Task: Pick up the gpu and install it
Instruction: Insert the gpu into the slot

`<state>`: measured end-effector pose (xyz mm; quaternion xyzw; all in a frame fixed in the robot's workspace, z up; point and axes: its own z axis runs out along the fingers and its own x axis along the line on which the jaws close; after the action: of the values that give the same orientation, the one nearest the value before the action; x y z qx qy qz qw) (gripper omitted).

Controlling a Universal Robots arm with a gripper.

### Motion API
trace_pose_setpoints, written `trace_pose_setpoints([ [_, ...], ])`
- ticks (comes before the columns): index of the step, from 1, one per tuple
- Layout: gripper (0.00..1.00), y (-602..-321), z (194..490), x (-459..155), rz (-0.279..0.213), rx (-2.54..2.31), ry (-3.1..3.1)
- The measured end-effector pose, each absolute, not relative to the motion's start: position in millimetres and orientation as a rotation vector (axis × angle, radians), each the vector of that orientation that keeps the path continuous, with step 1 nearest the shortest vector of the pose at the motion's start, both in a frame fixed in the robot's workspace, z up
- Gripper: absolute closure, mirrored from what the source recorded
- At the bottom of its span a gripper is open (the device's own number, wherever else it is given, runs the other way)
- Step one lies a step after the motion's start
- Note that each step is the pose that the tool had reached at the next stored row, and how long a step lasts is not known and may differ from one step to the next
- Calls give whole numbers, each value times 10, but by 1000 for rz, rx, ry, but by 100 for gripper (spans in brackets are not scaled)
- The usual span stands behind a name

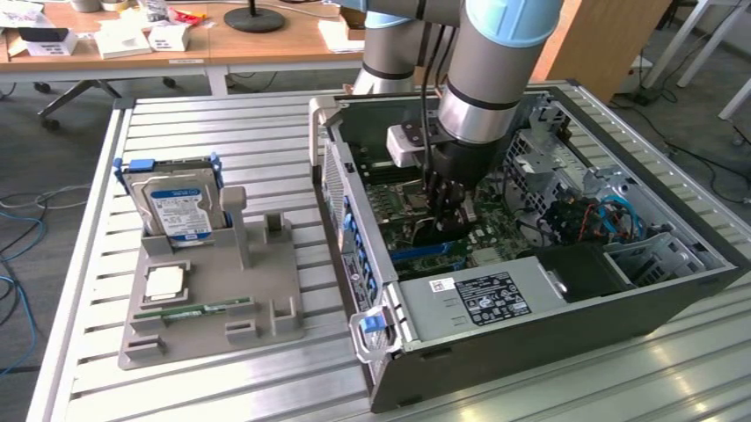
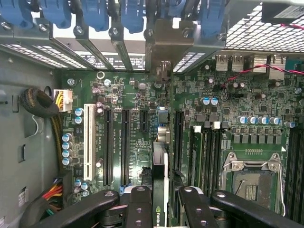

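While the gripper (image 2: 161, 197) clasps the gpu (image 2: 159, 159) over the motherboard (image 2: 128, 95), blue latches (image 2: 133, 14) stand beyond.

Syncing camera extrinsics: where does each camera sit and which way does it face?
Exterior view: off the robot, raised, looking down at the open computer case on the table; arm and gripper show.
Wrist view: on the wrist, looking along the fingers at the motherboard; the fingers grip the gpu.
Shared: gripper, motherboard, computer case.

The exterior view is looking down at the whole computer case (image 1: 564, 338) from well back — the wrist view is facing its motherboard (image 2: 137, 95) closely (both are showing it).
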<state>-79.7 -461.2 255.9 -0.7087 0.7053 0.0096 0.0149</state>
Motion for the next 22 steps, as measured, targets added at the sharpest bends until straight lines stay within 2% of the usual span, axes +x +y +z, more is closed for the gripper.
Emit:
trace_pose_setpoints([
  [22,74,-4605,2519,-826,30,-2206,2194],
])
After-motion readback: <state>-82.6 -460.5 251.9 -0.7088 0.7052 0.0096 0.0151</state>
